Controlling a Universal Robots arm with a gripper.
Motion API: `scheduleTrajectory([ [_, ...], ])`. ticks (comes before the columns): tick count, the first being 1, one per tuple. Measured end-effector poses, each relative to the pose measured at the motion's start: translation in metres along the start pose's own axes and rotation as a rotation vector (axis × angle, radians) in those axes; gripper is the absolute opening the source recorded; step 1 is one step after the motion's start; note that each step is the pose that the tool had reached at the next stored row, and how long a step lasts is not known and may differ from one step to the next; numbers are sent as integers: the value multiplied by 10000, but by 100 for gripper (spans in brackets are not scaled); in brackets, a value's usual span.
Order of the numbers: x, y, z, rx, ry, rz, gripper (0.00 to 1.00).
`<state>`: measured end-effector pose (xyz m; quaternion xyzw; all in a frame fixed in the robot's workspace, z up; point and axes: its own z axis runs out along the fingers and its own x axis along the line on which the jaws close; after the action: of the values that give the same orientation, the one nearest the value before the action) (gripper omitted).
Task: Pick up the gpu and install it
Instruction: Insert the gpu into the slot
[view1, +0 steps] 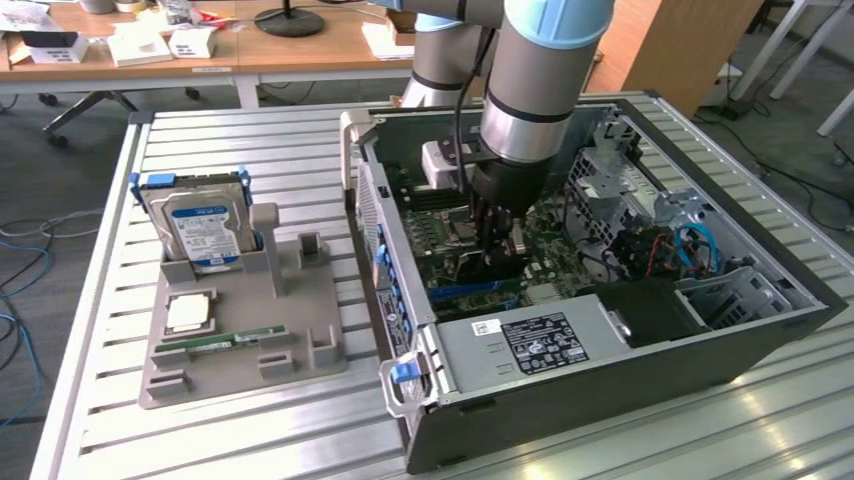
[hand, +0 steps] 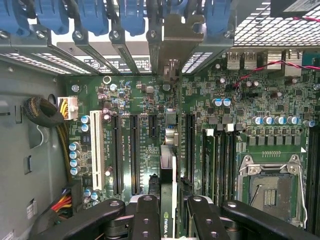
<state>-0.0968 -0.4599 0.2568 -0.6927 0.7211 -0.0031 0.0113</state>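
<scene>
Pincer (hand: 169, 187) at the end of the grey and pale-blue robot arm (view1: 541, 80) is lowered into the open black computer case (view1: 601, 390), which lies on its side at the exterior view's right on the slatted aluminium desk (view1: 240, 140). Its black fingers (hand: 147, 215) are clamped on the gpu (hand: 168, 220), a thin black card seen edge-on with a green logo strip. The card stands on edge over the green motherboard (hand: 240, 100), in line with the long black expansion slots. Its silver metal end bracket (hand: 175, 35) sits among the row of slot covers with blue clips at the case wall. Whether the card is fully seated cannot be told. A square silver processor socket (hand: 272, 187) lies beside it on the board. Well apart, at the exterior view's left, a grey plastic holder tray (view1: 287, 330) carries an upright silver hard drive with a blue-white label (view1: 200, 232), a square silver processor chip (view1: 187, 313) and a narrow green memory stick (view1: 220, 343).
</scene>
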Motion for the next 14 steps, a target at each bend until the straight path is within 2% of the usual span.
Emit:
scheduleTrajectory([
  [14,1,6,26,3,1,0,26],
])
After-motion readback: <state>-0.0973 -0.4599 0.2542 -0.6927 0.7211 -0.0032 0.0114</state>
